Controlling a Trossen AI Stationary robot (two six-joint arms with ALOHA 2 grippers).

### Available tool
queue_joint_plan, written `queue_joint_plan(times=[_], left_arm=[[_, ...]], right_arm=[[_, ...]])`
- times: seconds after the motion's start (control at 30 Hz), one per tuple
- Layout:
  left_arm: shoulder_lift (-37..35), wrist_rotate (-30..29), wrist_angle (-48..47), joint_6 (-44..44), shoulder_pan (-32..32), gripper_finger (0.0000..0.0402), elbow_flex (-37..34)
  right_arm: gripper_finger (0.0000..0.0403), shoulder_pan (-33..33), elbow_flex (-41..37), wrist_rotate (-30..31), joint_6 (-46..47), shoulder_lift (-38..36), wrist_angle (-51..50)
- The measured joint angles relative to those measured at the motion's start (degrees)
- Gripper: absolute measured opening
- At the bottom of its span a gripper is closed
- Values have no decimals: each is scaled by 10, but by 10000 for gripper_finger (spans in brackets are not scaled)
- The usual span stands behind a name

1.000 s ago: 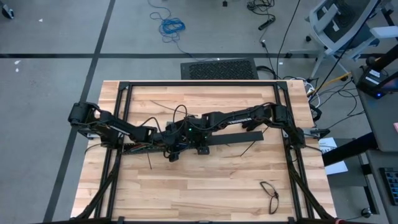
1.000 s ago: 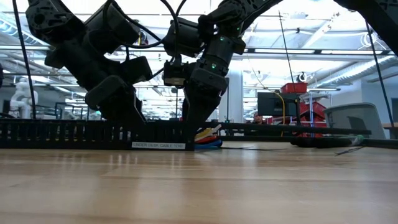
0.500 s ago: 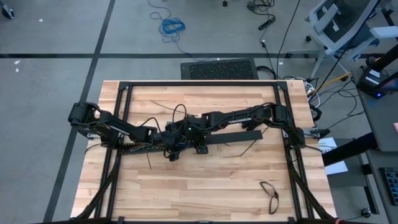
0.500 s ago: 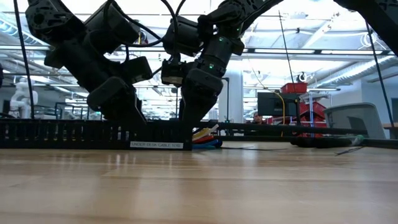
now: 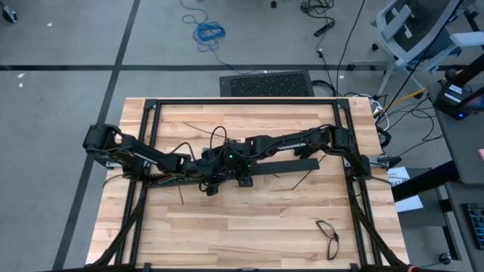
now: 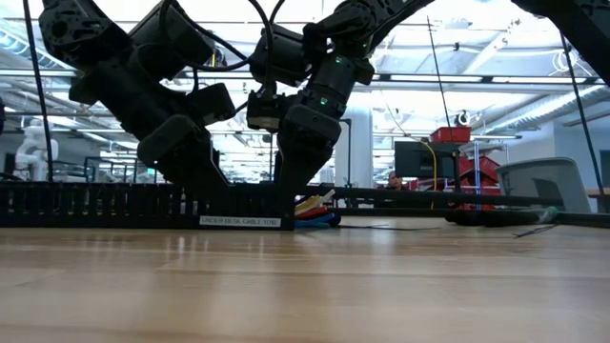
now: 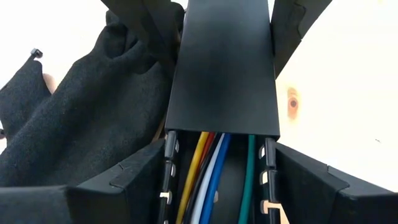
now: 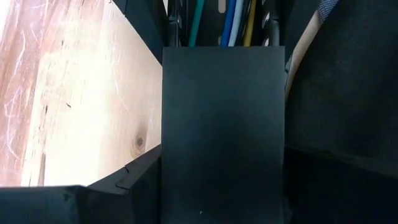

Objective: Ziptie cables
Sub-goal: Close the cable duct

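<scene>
Under the black cover (image 7: 222, 68), cables (image 7: 211, 165) mostly hidden; left hand (image 7: 217, 186) and right hand (image 8: 221, 186) both clasping the slotted bar (image 6: 114, 204).

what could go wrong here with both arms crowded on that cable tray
1. Collision: the left end effector and the right end effector work close together over one black tray, so a small misjudged move could knock them together.
2. Pinched wires: the cables run under the tray's flat cover, which both end effectors straddle; pressing it could trap a wire at the edge.
3. Spare zip ties lie loose nearby and could be swept aside.
</scene>
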Motion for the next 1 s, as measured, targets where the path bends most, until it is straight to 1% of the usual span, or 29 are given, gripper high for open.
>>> queue_joint_plan(times=[0.17,0.27,0.53,0.63,1.0], left_arm=[[0,0,0,0,0,243,0],[0,0,-2,-4,-1,235,0],[0,0,-2,-4,-3,233,0],[0,0,-2,-4,-3,233,0],[0,0,-3,-5,-3,233,0]], right_arm=[[256,0,0,0,0,0,0],[256,0,0,-1,0,0,0],[256,0,0,-4,0,0,5],[256,0,0,-8,0,0,35],[256,0,0,-8,0,0,32]])
